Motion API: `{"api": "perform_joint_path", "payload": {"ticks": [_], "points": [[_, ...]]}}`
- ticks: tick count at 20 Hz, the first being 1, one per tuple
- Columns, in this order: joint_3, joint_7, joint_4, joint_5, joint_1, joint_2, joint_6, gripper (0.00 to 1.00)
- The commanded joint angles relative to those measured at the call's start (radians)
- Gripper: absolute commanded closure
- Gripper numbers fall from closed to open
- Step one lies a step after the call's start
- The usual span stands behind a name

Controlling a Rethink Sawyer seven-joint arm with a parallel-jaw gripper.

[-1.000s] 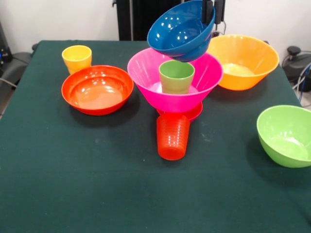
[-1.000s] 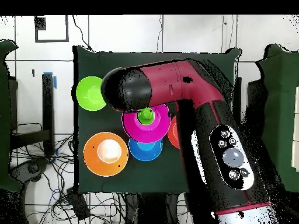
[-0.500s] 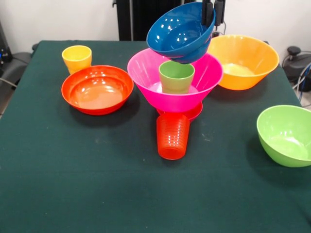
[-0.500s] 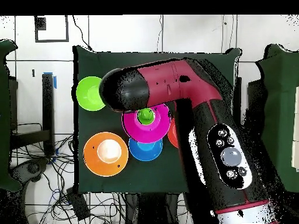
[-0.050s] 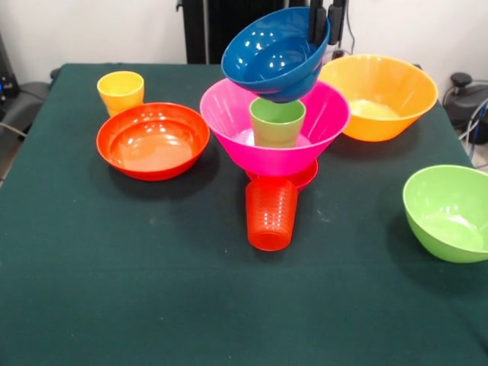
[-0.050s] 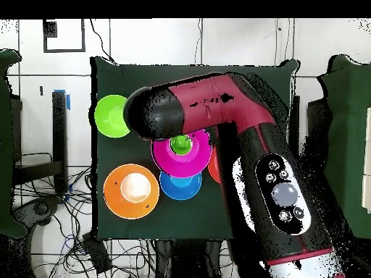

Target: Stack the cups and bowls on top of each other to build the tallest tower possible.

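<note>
Tool (image 5: 323,23) at the top of the front view, its two dark fingers pinching the rim of a blue bowl (image 5: 276,53) and holding it tilted in the air. Directly beneath the held bowl sits the tower: a large pink bowl (image 5: 274,126) with a light green cup (image 5: 277,120) standing upright inside it, the pink bowl resting on a small magenta bowl (image 5: 303,177) of which only the edge shows. An orange-red ribbed cup (image 5: 271,214) lies in front of the tower, on its side on the green tabletop (image 5: 152,274). Beside the tool on one side is a large yellow-orange bowl (image 5: 380,95); a lime green bowl (image 5: 450,212) lies further out. On the other side are a shallow red-orange bowl (image 5: 152,140) and a yellow cup (image 5: 120,91). The step in hand appears to be carrying the blue bowl over the tower. Next, it likely needs levelling and lowering onto the green cup before release.
</note>
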Motion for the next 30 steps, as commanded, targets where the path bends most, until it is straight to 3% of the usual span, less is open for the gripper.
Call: {"api": "perform_joint_path", "payload": {"ticks": [1,20,30], "points": [[-0.01,-0.168,0.05,-0.113,0.038,0.039,0.016,1.0],[-0.074,-0.054,0.069,-0.17,0.101,-0.001,0.016,1.0],[-0.112,-0.05,0.044,-0.206,0.13,0.005,0.021,1.0]]}}
